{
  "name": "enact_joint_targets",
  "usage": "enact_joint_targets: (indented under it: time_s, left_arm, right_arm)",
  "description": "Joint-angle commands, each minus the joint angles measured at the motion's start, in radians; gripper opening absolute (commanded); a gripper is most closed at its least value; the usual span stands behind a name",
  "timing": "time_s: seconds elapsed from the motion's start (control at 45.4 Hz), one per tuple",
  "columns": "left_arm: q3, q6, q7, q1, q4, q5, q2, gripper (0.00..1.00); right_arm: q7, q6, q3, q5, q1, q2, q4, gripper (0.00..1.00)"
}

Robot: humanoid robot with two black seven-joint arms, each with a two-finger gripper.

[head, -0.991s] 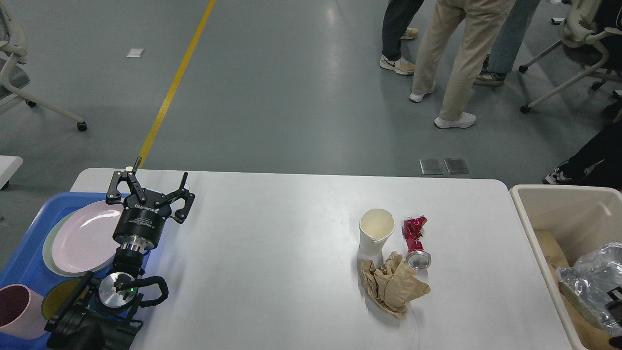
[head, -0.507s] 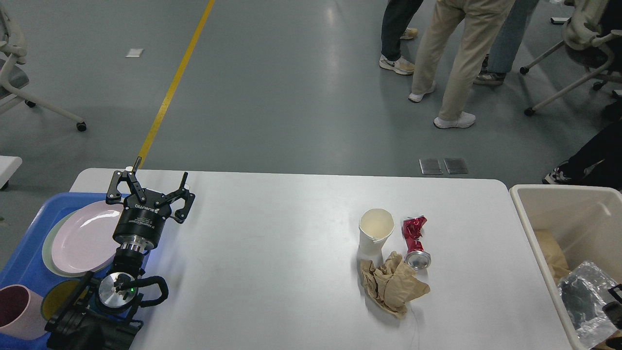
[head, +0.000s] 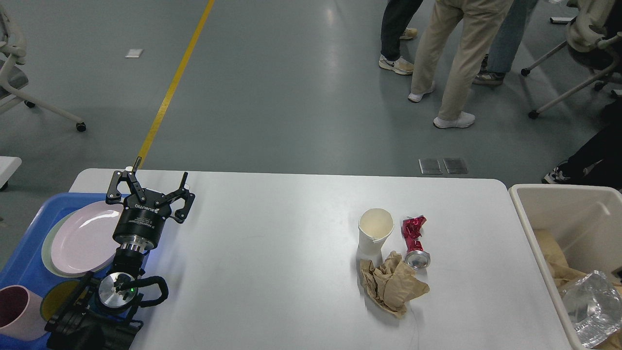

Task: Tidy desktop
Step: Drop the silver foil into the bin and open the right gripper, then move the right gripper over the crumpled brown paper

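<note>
The white desktop (head: 272, 253) fills the lower part of the head view. On its right half stand a white paper cup (head: 375, 231) with a torn rim, a crushed red can (head: 415, 240) lying beside it, and a crumpled brown paper (head: 391, 284) in front of both. My left gripper (head: 149, 182) is open and empty, held above the desktop's left end at the edge of the blue tray (head: 19, 257). It is far from the three pieces of litter. My right gripper is out of view.
The blue tray holds a pink plate (head: 82, 238), a pink cup (head: 17, 311) and a yellowish dish (head: 53, 301). A beige bin (head: 563, 204) at the right holds brown paper and a silver foil bag (head: 590, 311). People and chairs stand beyond the table.
The silver foil bag has dropped lower into the bin. The dark part seen beside it at the right edge earlier is gone. My left arm has not moved.
</note>
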Motion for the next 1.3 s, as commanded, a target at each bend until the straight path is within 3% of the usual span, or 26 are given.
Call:
enact_joint_targets:
  time_s: [0.0, 0.154, 0.176, 0.33, 0.462, 0.661, 0.903, 1.123, 1.277]
  left_arm:
    - [0.000, 0.000, 0.000, 0.000, 0.000, 0.000, 0.000, 0.97]
    - [0.000, 0.000, 0.000, 0.000, 0.000, 0.000, 0.000, 0.97]
    - [0.000, 0.000, 0.000, 0.000, 0.000, 0.000, 0.000, 0.97]
    - [0.001, 0.000, 0.002, 0.002, 0.000, 0.000, 0.000, 0.97]
    - [0.001, 0.000, 0.002, 0.002, 0.000, 0.000, 0.000, 0.97]
    - [0.001, 0.000, 0.000, 0.000, 0.000, 0.000, 0.000, 0.97]
    - [0.000, 0.000, 0.000, 0.002, 0.000, 0.000, 0.000, 0.97]
    - [0.000, 0.000, 0.000, 0.000, 0.000, 0.000, 0.000, 0.97]
    - [0.000, 0.000, 0.000, 0.000, 0.000, 0.000, 0.000, 0.97]
  right_arm:
    - [-0.005, 0.143, -0.138, -0.130, 0.285, -0.070, 0.202, 1.00]
    - [-0.011, 0.363, -0.336, -0.161, 0.626, -0.055, 0.383, 1.00]
    - [-0.011, 0.446, -0.385, -0.159, 0.718, -0.027, 0.427, 1.00]
    - [-0.011, 0.745, -0.451, -0.154, 1.005, 0.048, 0.588, 1.00]
    - [-0.012, 0.861, -0.459, -0.151, 1.234, 0.093, 0.734, 1.00]
    - [-0.012, 0.870, -0.488, -0.150, 1.485, 0.192, 0.989, 1.00]
    - [0.002, 0.780, -0.529, -0.018, 1.810, 0.238, 1.326, 1.00]
    - [0.003, 0.662, -0.574, -0.010, 1.820, 0.292, 1.345, 1.00]
    - [0.003, 0.634, -0.563, -0.010, 1.799, 0.288, 1.342, 1.00]
